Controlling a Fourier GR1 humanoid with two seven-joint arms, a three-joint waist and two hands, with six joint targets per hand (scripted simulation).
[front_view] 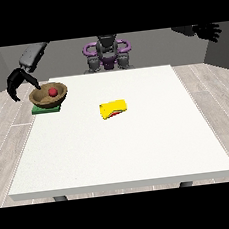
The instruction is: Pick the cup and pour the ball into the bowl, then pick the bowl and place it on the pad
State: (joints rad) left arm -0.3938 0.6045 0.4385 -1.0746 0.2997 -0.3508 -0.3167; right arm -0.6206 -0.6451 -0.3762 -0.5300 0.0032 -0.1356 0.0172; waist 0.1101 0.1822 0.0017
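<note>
Bowl (48, 95) sits on the green pad (46, 109), red ball (52, 92) inside

Yellow cup (113, 109) lies tipped mid-table (140, 144); hand at the view's left (18, 82) hangs beside the bowl, fingers curved, holding nothing; hand at the view's right (208, 30) raised well clear, fingers spread

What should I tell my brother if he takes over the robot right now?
Robot hand at the view's left: beside the bowl, fingers pointing down, holding nothing.
Robot hand at the view's right: raised off the table's side, fingers spread.
Bowl sits on the green pad with the red ball inside.
Yellow cup lies on its side mid-table.
Done: pouring and placing, it seems.
Left: probably just pulling the robot hand away.
</note>
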